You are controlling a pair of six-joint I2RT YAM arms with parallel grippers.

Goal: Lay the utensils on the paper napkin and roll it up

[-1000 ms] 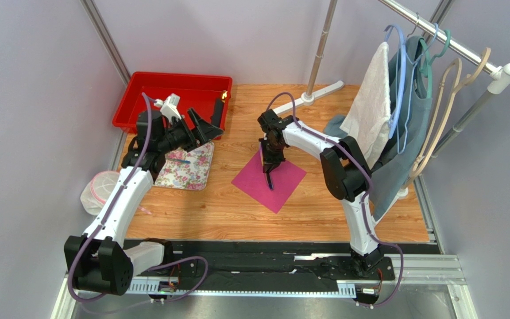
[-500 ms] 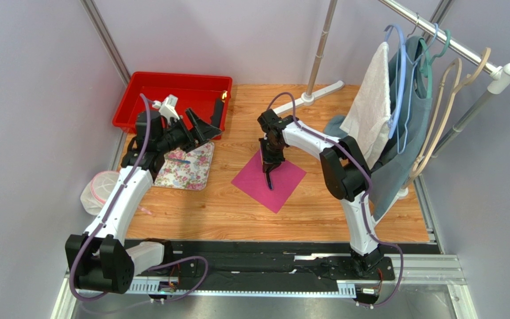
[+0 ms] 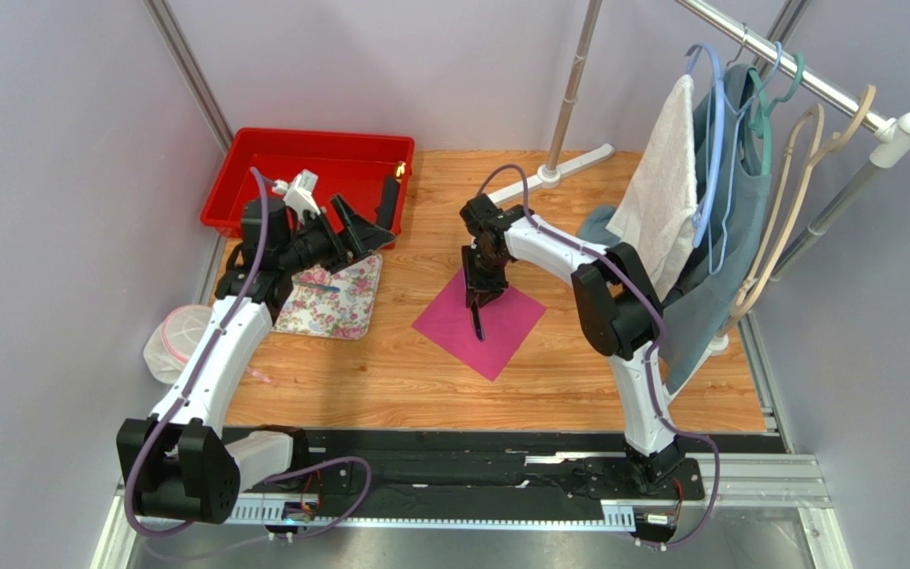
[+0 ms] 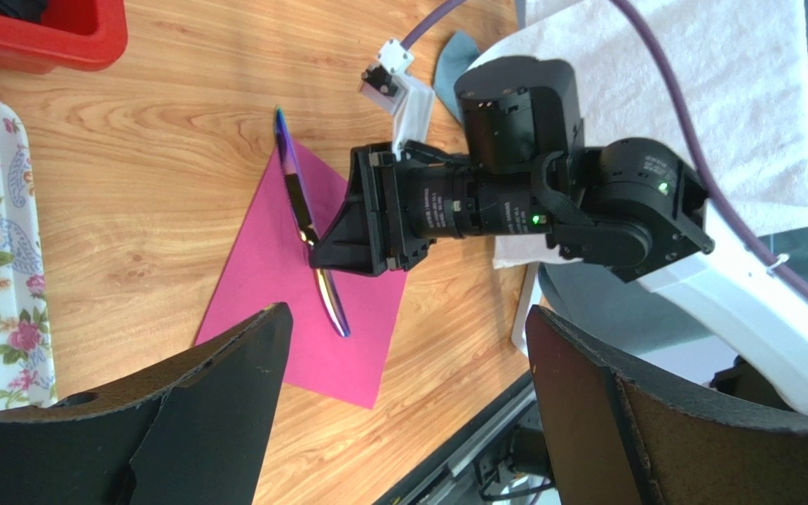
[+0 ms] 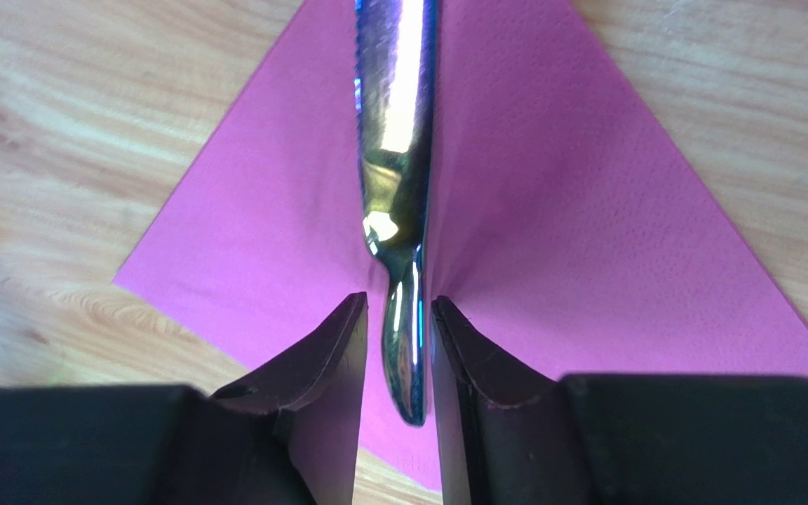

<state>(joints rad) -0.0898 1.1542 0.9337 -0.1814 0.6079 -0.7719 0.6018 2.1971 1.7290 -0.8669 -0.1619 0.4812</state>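
Now lift right tool straight up, jaws slightly apart astride the iridescent utensil mid-frame, without dragging it off the magenta napkin.

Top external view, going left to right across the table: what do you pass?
Pink-rimmed white mesh container → floral tray → paper napkin → white towel hanging on the rack.

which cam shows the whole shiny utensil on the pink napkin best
Left wrist: the slender, shiny purplish metal utensil shows nearly end to end, lying across the magenta paper napkin. The right wrist view is closer but cuts off its far end. From the top view it is only a thin dark sliver.
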